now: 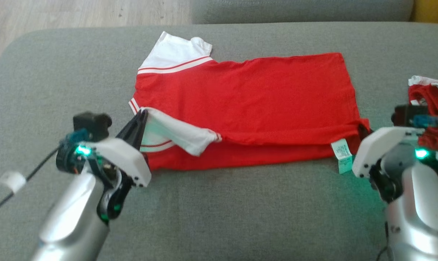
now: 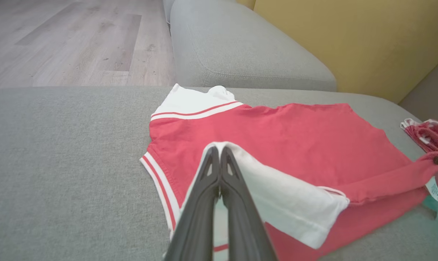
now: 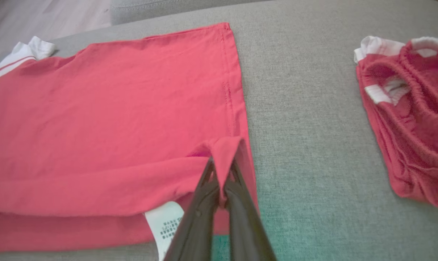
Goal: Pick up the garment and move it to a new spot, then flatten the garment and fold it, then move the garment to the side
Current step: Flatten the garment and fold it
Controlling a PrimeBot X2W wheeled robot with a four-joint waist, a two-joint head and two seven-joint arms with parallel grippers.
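Head view, garment: the red garment (image 1: 247, 94) lies spread on the grey cushion (image 1: 219, 217), its white-sleeved end to the robot's left and its hem to the right; the near long edge is raised and doubled over.
Left gripper: the left gripper (image 2: 219, 152) has its fingers pressed together on the white sleeve (image 1: 179, 134) at the near-left edge.
Right gripper: the right gripper (image 3: 220, 170) is clamped on the red hem corner (image 3: 226, 148), just beside the care label (image 1: 342, 150).
Step in hand: probably the lengthwise fold, with the near edge held at both ends.
Next move: it calls for both arms to let go of that edge.
Surface: soft woven upholstery, likely to drag on the cloth.
Neighbour: a second red-and-white garment (image 3: 414, 119) lies bunched to the right, apart from the hem.
Room: pale wood floor (image 2: 77, 43), another grey cushion (image 2: 240, 47) and a yellow sofa cushion.
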